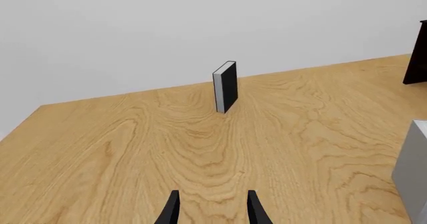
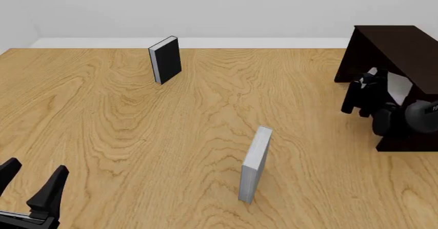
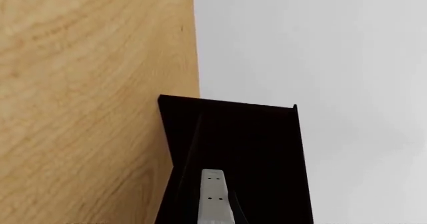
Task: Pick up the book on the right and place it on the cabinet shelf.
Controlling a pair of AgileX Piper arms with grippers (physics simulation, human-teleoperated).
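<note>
The right tool point(image 2: 378, 85) is up at the large, boxy, very dark brown wooden cabinet point(image 2: 400, 42) on the right of the wood-grain desk point(image 2: 137, 137). It appears closed on the plain light-grey hardcover book point(image 2: 399, 89), which shows as a pale panel at the mouth of the recessed cabinet shelf point(image 3: 247, 144). In the right wrist view the light-grey hardcover book point(image 3: 213, 196) runs edge-on out from the tool toward the dark recess. The fingers themselves are barely visible there, so how deep the grip sits is unclear.

The main risk, as I judge it, is at the opening. If the light-grey hardcover book goes in tilted, or low against the shelf's front edge, a corner could catch and twist in the grip. It could then slip out onto the desk. Releasing before its weight rests fully on the shelf could let it tip back out. I cannot tell from these views whether it touches the shelf yet. The right arm's dark links also sit close to the cabinet's side, so a careless pull-out could knock it.

The left tool point(image 2: 31, 183) hovers low at the near left, spread wide and empty. The upright black book with white pages point(image 2: 165, 60) and the slimmer upright grey book point(image 2: 255, 165) stand well apart from the cabinet.
</note>
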